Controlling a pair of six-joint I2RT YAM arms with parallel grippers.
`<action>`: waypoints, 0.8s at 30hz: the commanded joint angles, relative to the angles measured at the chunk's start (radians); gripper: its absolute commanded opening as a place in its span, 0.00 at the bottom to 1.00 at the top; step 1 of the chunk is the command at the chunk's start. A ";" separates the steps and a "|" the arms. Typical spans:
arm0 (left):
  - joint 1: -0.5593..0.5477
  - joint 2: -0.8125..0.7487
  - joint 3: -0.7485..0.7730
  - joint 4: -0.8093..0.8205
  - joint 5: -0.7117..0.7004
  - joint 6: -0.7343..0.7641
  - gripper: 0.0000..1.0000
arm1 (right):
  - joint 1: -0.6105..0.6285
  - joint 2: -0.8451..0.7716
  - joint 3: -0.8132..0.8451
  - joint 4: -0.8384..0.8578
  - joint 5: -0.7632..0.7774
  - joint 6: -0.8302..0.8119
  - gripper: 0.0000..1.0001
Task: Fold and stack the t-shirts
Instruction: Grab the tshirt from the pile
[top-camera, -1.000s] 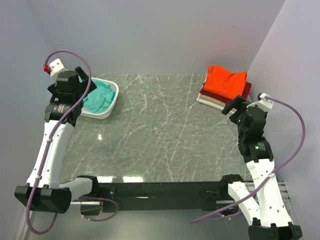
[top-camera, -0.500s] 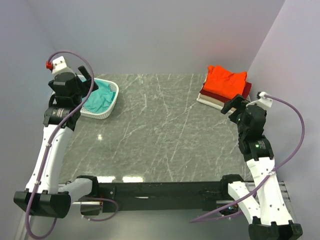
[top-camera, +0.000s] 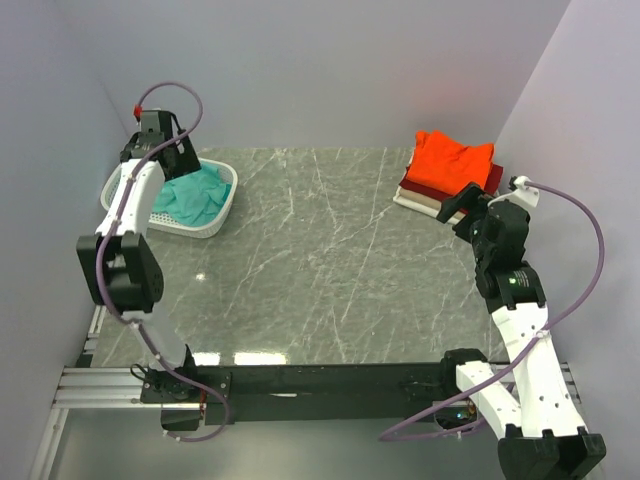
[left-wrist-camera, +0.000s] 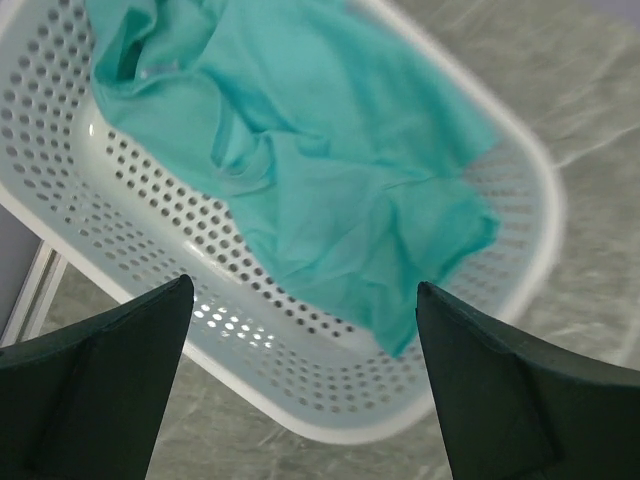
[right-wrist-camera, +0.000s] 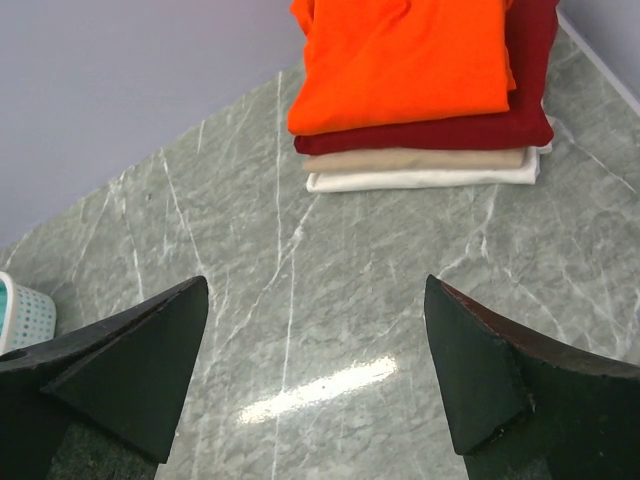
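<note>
The grey marbled table (top-camera: 320, 260) spreads out ahead of me, wall to wall. At its far left corner sits the white mesh basket (left-wrist-camera: 170, 210). The teal t-shirt (left-wrist-camera: 320, 190) lies crumpled inside it, one loose fold lying up against the basket's wall.

At the far right corner is the stack of folded t-shirts (top-camera: 450, 172). The orange-red one (right-wrist-camera: 400, 60) is on top, the dark red one (right-wrist-camera: 430, 132) is under it, and the cream one (right-wrist-camera: 410, 158) is below that. A white layer (right-wrist-camera: 420, 178) lies at the very bottom. It may be a further shirt, but I cannot tell from its edge alone.

My left gripper (left-wrist-camera: 302, 290) hangs over the basket, above the teal cloth, with its fingers spread wide and nothing between them. My right gripper (right-wrist-camera: 315, 285) hovers above bare table on the near side of the stack. Its jaws are likewise wide apart and empty.
</note>
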 joint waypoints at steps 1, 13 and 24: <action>0.023 0.044 0.084 -0.054 0.010 0.041 0.99 | -0.005 0.002 0.060 0.016 -0.010 0.005 0.94; 0.121 0.273 0.120 0.031 0.169 0.050 0.99 | -0.004 0.045 0.085 0.020 -0.005 0.003 0.93; 0.138 0.424 0.168 0.036 0.171 0.063 0.99 | -0.004 0.071 0.097 0.005 -0.034 0.015 0.89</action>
